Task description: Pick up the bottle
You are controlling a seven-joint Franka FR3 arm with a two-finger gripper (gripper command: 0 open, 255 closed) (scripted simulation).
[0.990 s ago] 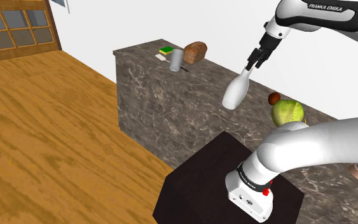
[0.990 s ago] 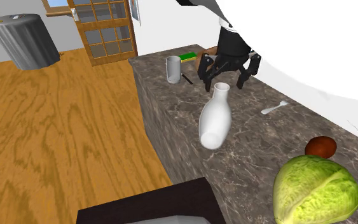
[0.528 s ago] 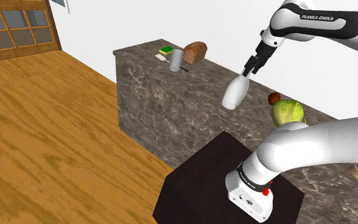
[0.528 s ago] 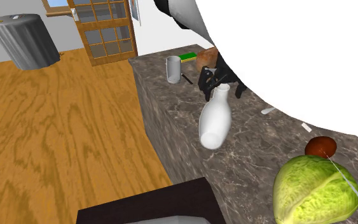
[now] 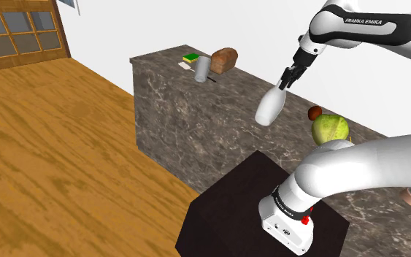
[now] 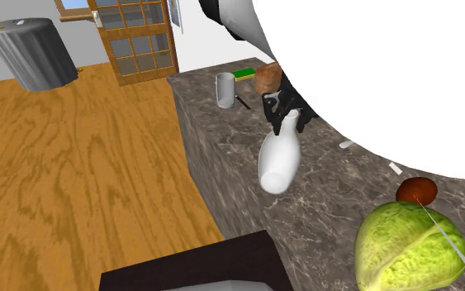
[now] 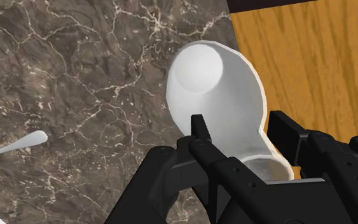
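Black two-finger gripper point(image 7: 241, 127) clamped on the neck of a plain white, round-bodied bottle point(image 7: 212, 83).
The bottle stands upright on the dark veined marble counter point(image 7: 75, 83), near its front edge; a grey cup point(image 6: 225, 89) stands well apart, contents hidden.

The white arm point(image 5: 364, 164) rises from its base point(image 5: 287, 217) at the shoulder view's lower right. It bends back overhead and reaches toward that view's left, with the forearm point(image 5: 360, 22) nearly level. Below the wrist point(image 5: 306, 50) the black gripper point(image 5: 287, 82) points steeply down and a little to the left. Its two fingers point(image 7: 199, 137) stand slightly apart, one on either side of the neck of the white bottle point(image 7: 215, 89), clasping it between them.
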